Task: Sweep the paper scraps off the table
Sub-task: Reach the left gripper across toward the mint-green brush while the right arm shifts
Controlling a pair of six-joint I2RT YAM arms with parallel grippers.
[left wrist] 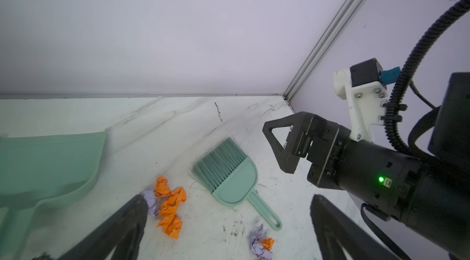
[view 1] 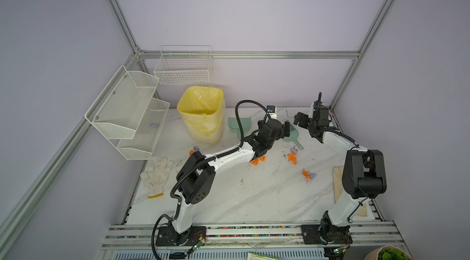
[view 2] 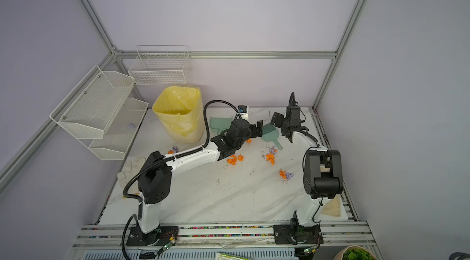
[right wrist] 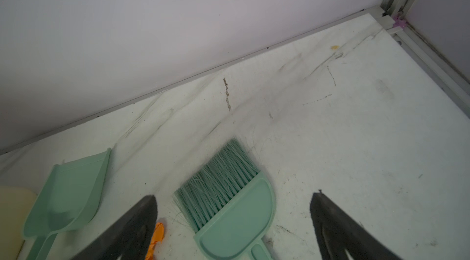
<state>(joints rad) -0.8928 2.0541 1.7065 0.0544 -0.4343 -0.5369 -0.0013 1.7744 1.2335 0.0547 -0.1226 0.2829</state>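
Paper scraps (left wrist: 170, 210), orange and lilac wads, lie scattered on the table (view 1: 254, 200). Take its centre as the dial, with the back wall at twelve. One lilac wad (view 1: 153, 125) sits off the table in the white mesh shelf (view 1: 132, 118), out beyond ten o'clock. A white glove (view 1: 156, 177) lies at nine. A yellow-lined bin (view 1: 202, 116) stands at eleven, with a small orange-and-lilac cluster (view 1: 194, 151) just at its six. The green dustpan (view 1: 240, 122) lies at the bin's three o'clock. An orange cluster (view 1: 257, 160) rests near the centre, just beside the left arm (view 1: 229, 159). The left gripper (left wrist: 229, 197) hangs between dustpan and brush, jaws spread wide and empty. The green brush (view 1: 292, 132) lies at one o'clock, bristles toward eleven and handle toward five. A mixed cluster (view 1: 292, 156) lies just beside the handle's end, and a smaller cluster (view 1: 309, 174) lies at three. The right gripper (right wrist: 234, 196) hovers at the brush's one o'clock, jaws parted, gripping nothing. A beige cloth (view 1: 338, 182) lies at four, partly hidden by the right arm (view 1: 363, 177).
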